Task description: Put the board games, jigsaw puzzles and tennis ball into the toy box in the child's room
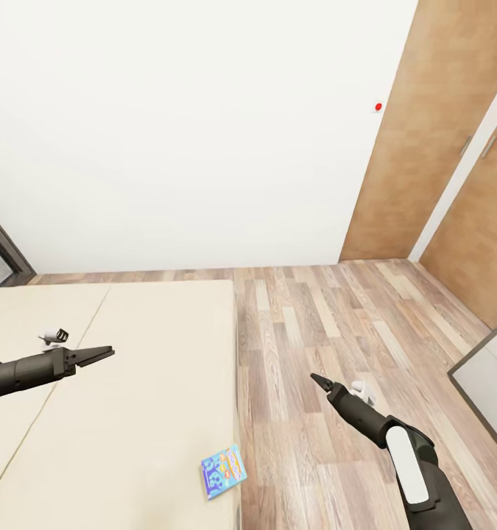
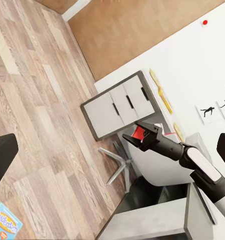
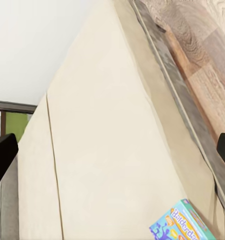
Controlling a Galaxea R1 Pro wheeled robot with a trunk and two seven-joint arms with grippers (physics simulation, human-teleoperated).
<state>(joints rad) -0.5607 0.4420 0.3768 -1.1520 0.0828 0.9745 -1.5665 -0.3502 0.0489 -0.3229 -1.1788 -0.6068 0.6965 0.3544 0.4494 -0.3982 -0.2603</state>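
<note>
I see the blue board game [image 1: 223, 472] at the lower centre, on the bed's [image 1: 130, 383] edge. My left gripper [image 1: 104, 352] looks open, empty; my right gripper [image 1: 318, 380] likewise, ready to reach down.

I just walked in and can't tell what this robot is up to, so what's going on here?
The robot stands beside a bed in a white-walled room with a wood floor. Nothing is being held. Its left end effector hangs over the mattress and its right end effector over the floor, both looking open. A blue board game lies near the bed's edge, untouched. The white desk with drawers shows in the left wrist view.
</note>
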